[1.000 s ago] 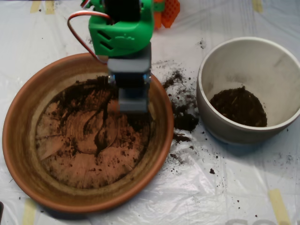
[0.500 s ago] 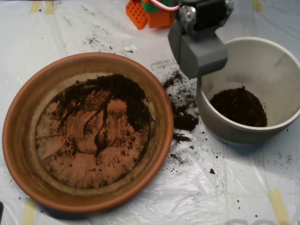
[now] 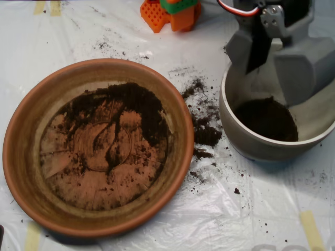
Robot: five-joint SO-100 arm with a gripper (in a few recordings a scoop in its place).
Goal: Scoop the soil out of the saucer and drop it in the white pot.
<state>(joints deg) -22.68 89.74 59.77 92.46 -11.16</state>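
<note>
**Scoop spread over the pot**

The grey scoop (image 3: 280, 57) hangs over the white pot (image 3: 246, 144) near the table's right edge, its two shells parted wide — one small half at the pot's upper-left rim, the larger half over the right side, a dark gap between them. A mound of soil (image 3: 266, 119) lies in the pot's bottom.

The saucer (image 3: 21, 157) sits toward the left edge, well apart from the scoop. A thin layer of soil (image 3: 133, 107) clings to its base, thickest at the upper right, with bare streaked terracotta below. Spilled crumbs (image 3: 205, 130) litter the plastic sheet (image 3: 246, 209) between saucer and pot — some lie just beside the pot's wall.

At the table's top edge stands an orange and green base (image 3: 172, 11). No writing can be read anywhere.
</note>
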